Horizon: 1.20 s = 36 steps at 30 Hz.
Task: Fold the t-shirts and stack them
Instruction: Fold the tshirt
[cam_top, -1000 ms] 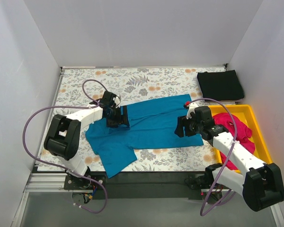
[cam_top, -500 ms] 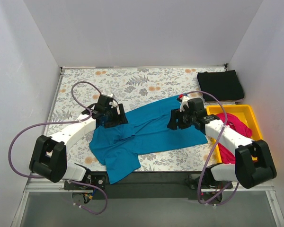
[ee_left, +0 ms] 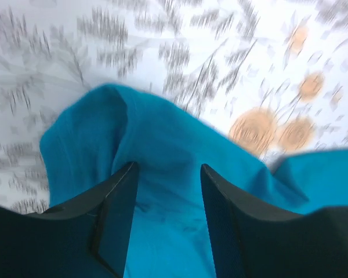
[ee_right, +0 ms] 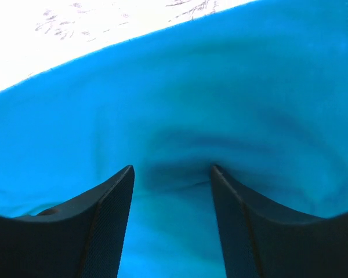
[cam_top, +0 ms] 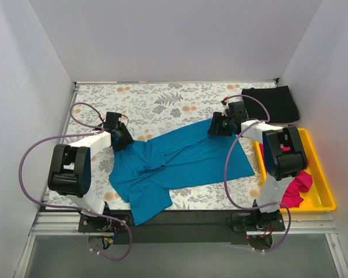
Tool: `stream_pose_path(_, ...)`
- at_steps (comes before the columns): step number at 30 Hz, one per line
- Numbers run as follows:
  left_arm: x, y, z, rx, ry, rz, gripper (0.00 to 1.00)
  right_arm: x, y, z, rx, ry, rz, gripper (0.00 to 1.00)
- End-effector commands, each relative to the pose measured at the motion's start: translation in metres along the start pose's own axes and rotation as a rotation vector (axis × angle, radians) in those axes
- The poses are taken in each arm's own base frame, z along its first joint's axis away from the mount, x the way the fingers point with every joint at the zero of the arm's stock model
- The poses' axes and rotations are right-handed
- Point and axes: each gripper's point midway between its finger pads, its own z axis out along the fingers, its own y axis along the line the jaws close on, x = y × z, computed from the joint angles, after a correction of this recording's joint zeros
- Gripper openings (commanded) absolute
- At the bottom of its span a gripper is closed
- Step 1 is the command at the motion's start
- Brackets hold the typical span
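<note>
The left hand (ee_left: 167, 168) has its fingers part open over the teal-blue t-shirt (cam_top: 180, 159) at its left edge. The right hand (ee_right: 171, 169) is open over the cloth near the far right corner (both hands, I judge, are meant to pull the cloth flat before folding). The shirt lies rumpled in the middle of the desk (cam_top: 162, 98). The black t-shirt (cam_top: 269, 104) sits folded at far right, and the magenta-pink t-shirt (cam_top: 296, 185) waits in the yellow tray (cam_top: 316, 174).
</note>
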Motion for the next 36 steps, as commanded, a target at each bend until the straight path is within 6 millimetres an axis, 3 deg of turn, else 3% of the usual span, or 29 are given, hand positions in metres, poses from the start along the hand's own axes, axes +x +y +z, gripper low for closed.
stream_pose_path(1,-0.031,0.009,0.013,-0.038,-0.062,-0.055,0.44,-0.039,-0.019,0.017,0.009,-0.085,0.064,0.62)
stream_pose_path(2,-0.034,0.013,0.017,-0.048,-0.061,-0.066,0.44,-0.033,-0.028,0.026,0.022,-0.063,0.081,0.62)
stream_pose_path(5,-0.05,0.022,0.031,-0.071,-0.061,-0.099,0.43,-0.04,-0.052,0.038,0.055,-0.063,0.124,0.62)
stream_pose_path(8,-0.07,0.017,0.044,-0.06,-0.065,-0.119,0.43,-0.048,-0.073,0.047,0.072,-0.072,0.158,0.63)
stream_pose_path(10,-0.079,0.013,0.05,-0.054,-0.068,-0.114,0.44,-0.052,-0.082,0.05,0.067,-0.072,0.167,0.63)
stream_pose_path(13,-0.102,-0.007,0.05,0.001,-0.096,-0.104,0.48,-0.073,-0.073,0.046,0.019,-0.103,0.126,0.65)
stream_pose_path(16,-0.121,-0.021,0.033,0.053,-0.141,-0.091,0.56,-0.094,-0.046,0.025,-0.057,-0.151,0.075,0.66)
stream_pose_path(19,-0.132,-0.031,0.002,0.097,-0.198,-0.08,0.64,-0.1,-0.021,0.009,-0.114,-0.17,0.027,0.66)
stream_pose_path(22,-0.129,-0.038,-0.032,0.14,-0.245,-0.054,0.65,-0.098,0.022,-0.006,-0.186,-0.183,-0.081,0.64)
stream_pose_path(23,-0.125,-0.042,-0.041,0.163,-0.249,-0.04,0.65,-0.096,0.048,-0.011,-0.225,-0.187,-0.142,0.63)
stream_pose_path(24,-0.116,-0.043,-0.054,0.179,-0.258,-0.012,0.64,-0.087,0.059,-0.011,-0.243,-0.178,-0.203,0.61)
stream_pose_path(25,-0.107,-0.048,-0.062,0.195,-0.257,0.01,0.64,-0.079,0.087,-0.014,-0.286,-0.174,-0.275,0.6)
stream_pose_path(27,-0.085,-0.055,-0.071,0.238,-0.219,0.038,0.64,-0.066,0.113,-0.015,-0.326,-0.167,-0.365,0.59)
stream_pose_path(28,-0.055,-0.053,-0.078,0.261,-0.178,0.061,0.64,-0.044,0.15,-0.014,-0.395,-0.147,-0.502,0.58)
stream_pose_path(29,-0.054,-0.055,-0.079,0.272,-0.171,0.063,0.64,-0.044,0.15,-0.014,-0.395,-0.147,-0.504,0.58)
stream_pose_path(30,-0.036,-0.052,-0.082,0.288,-0.143,0.075,0.64,-0.03,0.171,-0.011,-0.434,-0.13,-0.576,0.57)
stream_pose_path(33,-0.004,-0.046,-0.079,0.301,-0.085,0.11,0.63,-0.005,0.201,-0.002,-0.484,-0.082,-0.67,0.54)
stream_pose_path(36,0.01,-0.043,-0.076,0.309,-0.056,0.141,0.61,0.017,0.219,0.009,-0.502,-0.046,-0.722,0.51)
